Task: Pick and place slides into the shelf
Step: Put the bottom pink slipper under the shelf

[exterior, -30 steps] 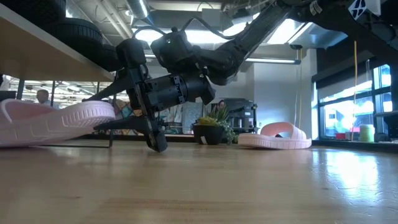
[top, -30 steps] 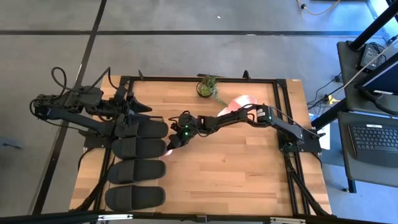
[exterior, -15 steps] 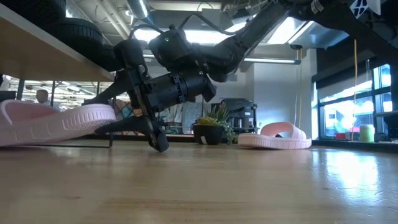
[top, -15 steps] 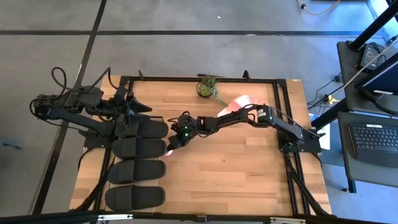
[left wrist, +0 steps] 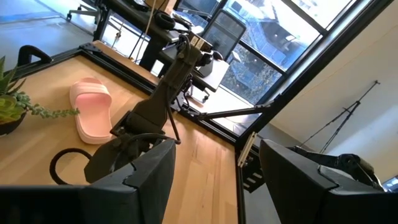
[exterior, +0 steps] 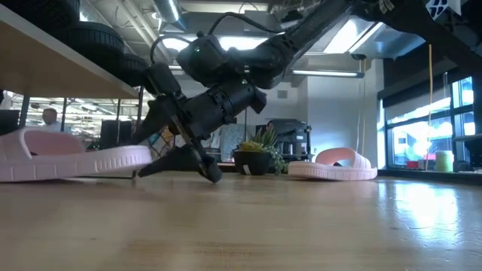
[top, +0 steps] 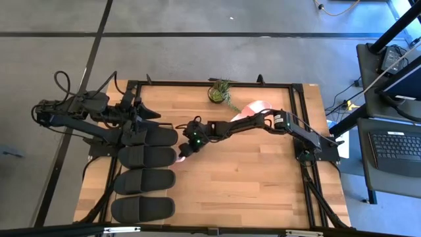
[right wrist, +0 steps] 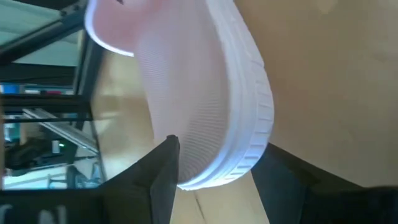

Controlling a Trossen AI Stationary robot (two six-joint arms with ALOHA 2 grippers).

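In the low view, the bare wooden table (exterior: 301, 226) fills the foreground. Just beyond it the right gripper (exterior: 197, 154) tilts down toward the tabletop, one dark fingertip near the wood. Its two fingers stand spread, with the heel end of a pale pink slide (exterior: 71, 156) just at them; that slide lies flat on the table under the edge of the light-wood shelf (exterior: 53, 64). The right wrist view looks straight at this slide's ribbed sole and rim (right wrist: 211, 106), which sits between the two parted fingers (right wrist: 163, 171); whether they press on it cannot be told.

From above, the right gripper (top: 186, 148) is at the table's middle, right beside the shelf (top: 118, 174) on the left side. Four black slides (top: 143, 182) lie in a row on the shelf top, and only a sliver of the pink slide (top: 179, 160) shows at the shelf's edge beneath the gripper.

Farther back, the left gripper (top: 135, 113) hovers over the far end of the shelf, its fingers (left wrist: 149, 174) spread apart with nothing between them.

At the far edge of the table stand a small potted plant (top: 220, 92) and, near it, the second pink slide (top: 253, 107), lying well apart from the shelf beneath the right arm.
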